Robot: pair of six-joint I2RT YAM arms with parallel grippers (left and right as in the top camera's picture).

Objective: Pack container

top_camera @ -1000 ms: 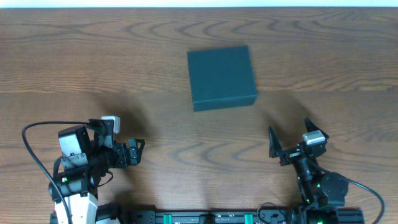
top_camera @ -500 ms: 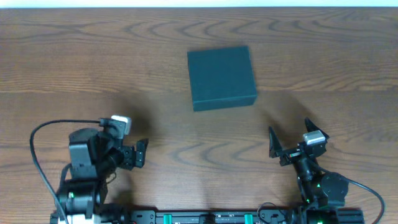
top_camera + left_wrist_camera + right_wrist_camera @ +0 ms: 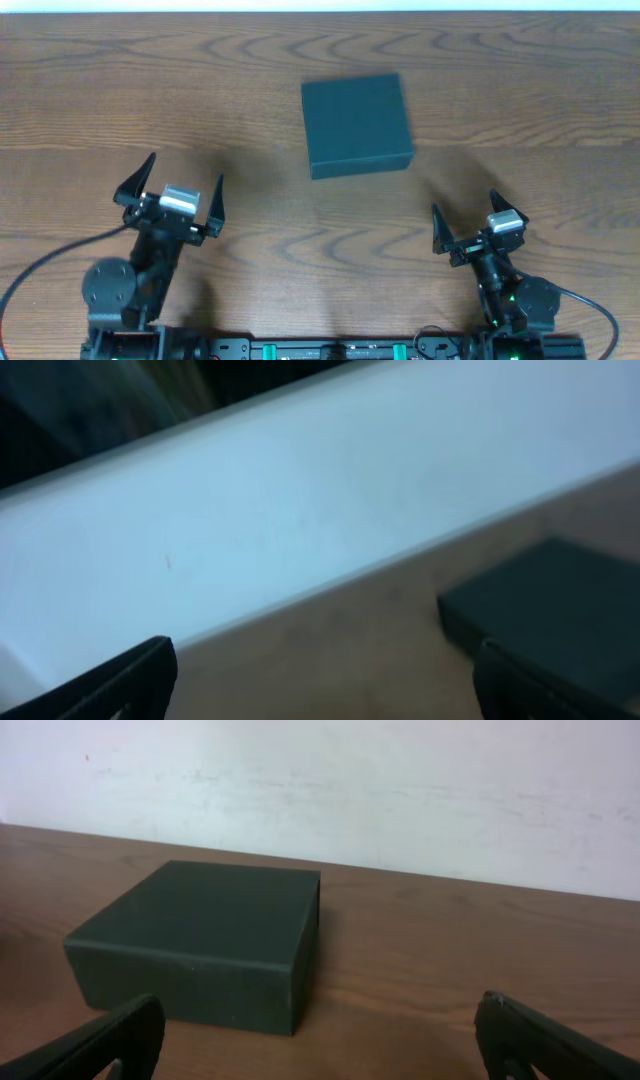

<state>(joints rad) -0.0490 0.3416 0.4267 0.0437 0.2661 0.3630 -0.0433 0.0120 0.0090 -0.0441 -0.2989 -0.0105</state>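
Two pairs of fingers, both spread wide and holding nothing.

Left fingers [image 3: 135, 180]: dark tapering blades, tips pointing up the table. Only bare wood lies between them.

Right fingers [image 3: 438, 228]: same form and same spread, with nothing between the tips but table.

Room to move:
- The container [image 3: 357, 123] sits on the table [image 3: 100, 90] beyond both arms, a little right of centre and closer to the far edge than the near.
- It is well apart from the left fingers and nearer the right ones, touching neither.
- Bare table shows on all four of its sides.
- Its edges run slightly askew to the table edge.

Materials and shapes:
- The container is dark teal-green and matte, with a square top, low straight walls and crisp corners. The top lies flat and closed.
- The table is brown, with a wavy wood-grain figure and a smooth face.
- In the right wrist view the container [image 3: 215, 930] stands ahead and to the left, one corner turned toward the camera, with a pale wall [image 3: 400, 790] behind it.

Hard to make out:
- The left wrist view is blurred and aslant, with a broad pale band across it.
- Only part of the container [image 3: 560, 610] shows there, cut off at the right edge of the frame.
- Both wrist views show only finger stubs in the lower corners.
- No hinge or flap line can be made out on the container in any view.
- The arm bases are cut off at the bottom of the overhead view.
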